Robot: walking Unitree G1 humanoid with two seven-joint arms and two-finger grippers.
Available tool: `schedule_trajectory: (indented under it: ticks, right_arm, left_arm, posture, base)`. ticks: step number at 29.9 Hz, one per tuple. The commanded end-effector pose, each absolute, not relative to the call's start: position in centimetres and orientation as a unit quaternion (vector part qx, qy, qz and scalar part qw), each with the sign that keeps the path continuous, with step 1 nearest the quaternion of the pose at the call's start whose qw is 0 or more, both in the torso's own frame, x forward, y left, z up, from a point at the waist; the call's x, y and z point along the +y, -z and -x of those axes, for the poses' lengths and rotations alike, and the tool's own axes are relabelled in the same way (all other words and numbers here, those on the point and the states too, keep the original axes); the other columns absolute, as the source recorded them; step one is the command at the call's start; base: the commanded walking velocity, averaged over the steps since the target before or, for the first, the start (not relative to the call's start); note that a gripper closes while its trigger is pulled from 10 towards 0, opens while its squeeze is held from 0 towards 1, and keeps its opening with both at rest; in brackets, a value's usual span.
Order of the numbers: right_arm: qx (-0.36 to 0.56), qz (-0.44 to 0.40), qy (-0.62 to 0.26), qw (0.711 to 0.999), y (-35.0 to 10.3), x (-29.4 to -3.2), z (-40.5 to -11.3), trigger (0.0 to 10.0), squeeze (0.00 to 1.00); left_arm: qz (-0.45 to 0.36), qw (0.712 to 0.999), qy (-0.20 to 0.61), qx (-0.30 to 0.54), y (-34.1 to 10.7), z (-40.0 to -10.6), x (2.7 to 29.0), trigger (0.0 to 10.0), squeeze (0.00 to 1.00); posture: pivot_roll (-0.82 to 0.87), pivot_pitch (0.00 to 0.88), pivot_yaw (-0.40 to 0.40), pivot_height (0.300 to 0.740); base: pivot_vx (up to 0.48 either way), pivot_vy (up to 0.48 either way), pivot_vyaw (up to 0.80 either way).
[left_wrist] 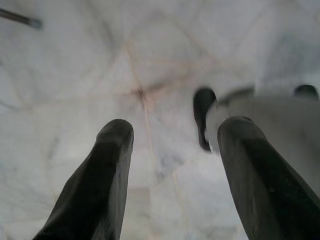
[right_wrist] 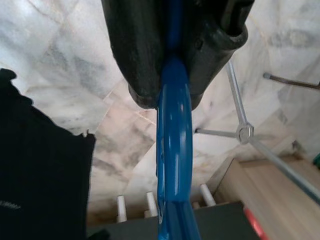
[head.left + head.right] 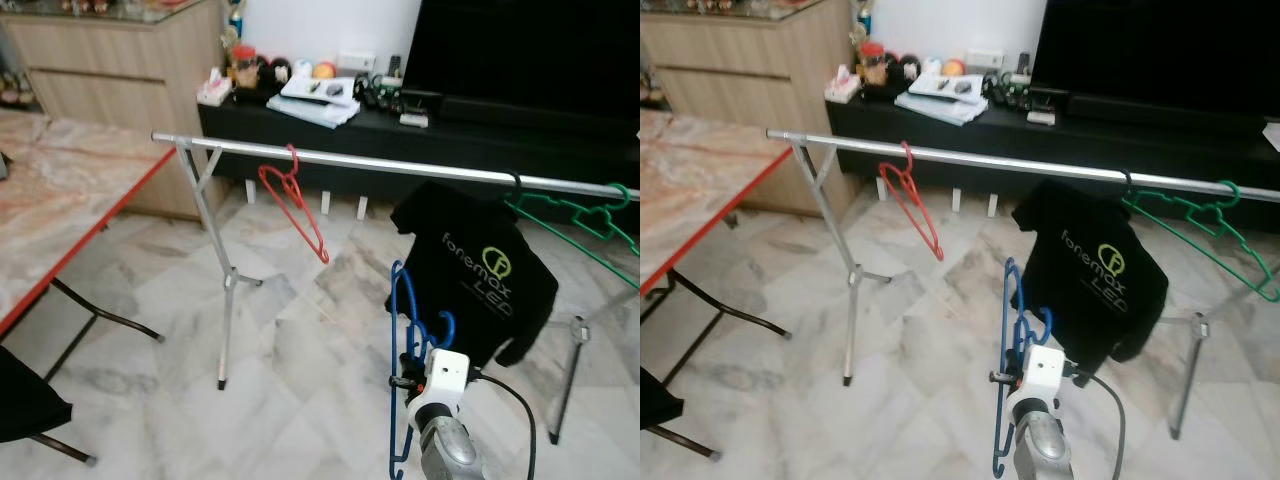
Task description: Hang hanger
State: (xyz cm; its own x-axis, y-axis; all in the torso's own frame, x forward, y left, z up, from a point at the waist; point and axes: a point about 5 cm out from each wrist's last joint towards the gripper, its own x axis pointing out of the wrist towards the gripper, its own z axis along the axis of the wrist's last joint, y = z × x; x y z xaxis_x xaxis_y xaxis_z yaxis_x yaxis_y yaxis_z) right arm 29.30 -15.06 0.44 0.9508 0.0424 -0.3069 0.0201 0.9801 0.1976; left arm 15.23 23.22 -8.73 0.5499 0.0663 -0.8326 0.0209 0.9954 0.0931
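While clamped in right hand (image 2: 172, 75) | blue hanger (image 3: 402, 330) upright, below rail (image 3: 400, 165) | left hand (image 1: 172, 150) open

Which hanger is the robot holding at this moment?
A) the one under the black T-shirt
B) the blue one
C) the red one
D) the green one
B: the right end effector is shut on the blue hanger, held below the rail, while the red hanger and green hanger hang on it.
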Motion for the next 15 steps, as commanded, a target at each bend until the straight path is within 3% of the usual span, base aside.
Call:
schedule_trajectory:
  ticks: [1, 4, 9, 15]
  right_arm:
    - [0.163, -0.097, 0.001, 0.982, -0.09, -15.50, -28.93, 10.0, 0.00]
    - [0.162, -0.097, 0.002, 0.982, -0.11, -15.48, -28.96, 10.0, 0.00]
    - [0.166, -0.101, 0.005, 0.981, -0.03, -15.54, -28.92, 10.0, 0.00]
    - [0.170, -0.101, 0.006, 0.980, 0.10, -15.61, -28.83, 10.0, 0.00]
  left_arm:
    - [-0.042, 0.869, -0.014, 0.493, 9.24, -14.33, 22.82, 10.0, 0.00]
    - [-0.041, 0.869, -0.012, 0.493, 9.43, -14.06, 22.36, 10.0, 0.00]
    - [-0.040, 0.868, -0.010, 0.494, 9.55, -13.82, 22.11, 10.0, 0.00]
    - [-0.040, 0.870, -0.010, 0.492, 9.43, -14.22, 22.12, 10.0, 0.00]
  posture:
    - [-0.05, 0.070, 0.001, 0.740]
    - [-0.05, 0.070, 0.001, 0.740]
    - [-0.05, 0.070, 0.000, 0.740]
    - [-0.05, 0.070, -0.001, 0.740]
  base:
    - [0.000, 0.000, 0.52]
    - [0.000, 0.000, 0.48]
    - [0.000, 0.000, 0.00]
    - [0.258, 0.000, 0.00]
